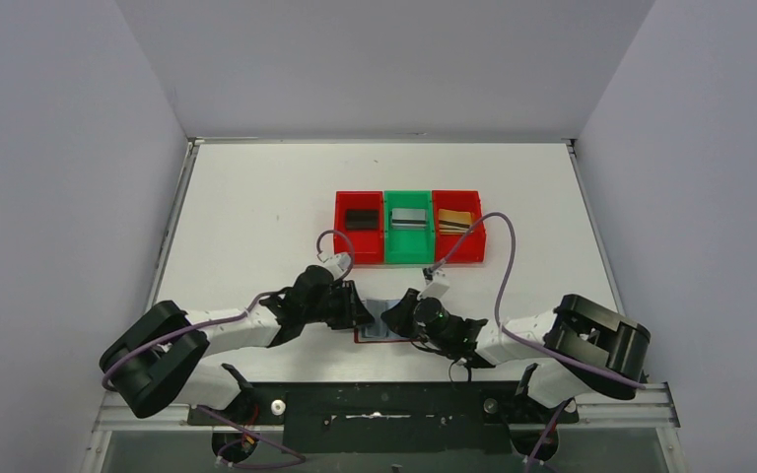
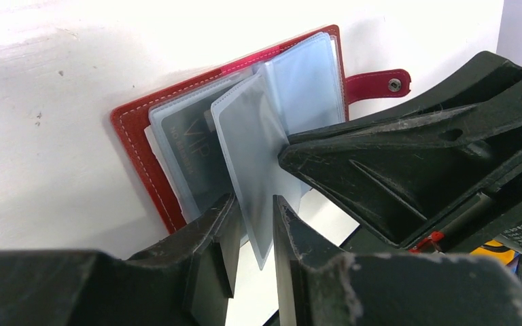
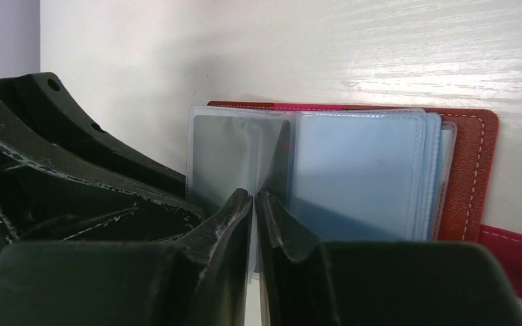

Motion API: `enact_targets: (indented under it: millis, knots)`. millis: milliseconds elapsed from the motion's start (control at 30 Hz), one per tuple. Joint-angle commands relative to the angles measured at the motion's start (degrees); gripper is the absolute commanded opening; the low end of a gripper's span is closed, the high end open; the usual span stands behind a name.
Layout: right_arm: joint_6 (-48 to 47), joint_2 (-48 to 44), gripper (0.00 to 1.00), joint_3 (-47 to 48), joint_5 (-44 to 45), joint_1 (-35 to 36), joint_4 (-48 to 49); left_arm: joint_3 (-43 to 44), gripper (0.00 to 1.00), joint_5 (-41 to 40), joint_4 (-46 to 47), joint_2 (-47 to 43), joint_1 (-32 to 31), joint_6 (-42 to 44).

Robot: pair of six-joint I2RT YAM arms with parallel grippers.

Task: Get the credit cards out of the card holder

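Now, card holder: a small dark red stitched booklet (image 2: 132, 132), lying open on the white table (image 1: 256, 197) near its front edge, between the two arms.
clasp tab: a small red strap with a metal stud (image 2: 377, 85), sticking out flat from the holder's right end.
sleeves: clear bluish-grey plastic pages fanned out from the spine; one upright sleeve (image 2: 251, 142) stands on edge, and the rest lie lower.
card in holder: a silver-grey plastic card (image 2: 190, 146) lettered "VIP", tucked in a sleeve against the cover.
left gripper: black, two-fingered (image 2: 255, 198), fingers a narrow way apart, one on each side of the upright sleeve; a gap shows beside the sleeve, so it is not clamped.
right gripper: black, two-fingered (image 3: 253, 193), fingers almost together with only a slit between, tips at the fold of the pages; I cannot tell whether a sleeve is pinched.
bins: three open plastic bins in a row, further back and well apart from the holder.
left red bin (image 1: 340, 236): holds a black card (image 1: 360, 219).
green bin (image 1: 409, 251): holds a silver card (image 1: 410, 218).
right red bin (image 1: 475, 241): holds a gold-tan card (image 1: 453, 219).
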Motion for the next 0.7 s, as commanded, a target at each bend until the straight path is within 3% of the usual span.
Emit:
enact_targets:
  millis: [0,233,667]
  knots:
    - [0.8,-3.2,0.13,-0.5,1.8,-0.5,2.9,2.9,0.23,0.9,4.7,0.5,-0.4,0.0]
    - [2.5,-9.9,0.37,-0.9,6.2,-0.4,-5.4,3.5,0.23,1.3,4.7,0.6,-0.7,-0.1]
    - [5.9,-24.3,0.47,-1.6,16.8,0.1,-24.7,8.5,0.24,1.1,3.3,2.3,-4.1,0.7]
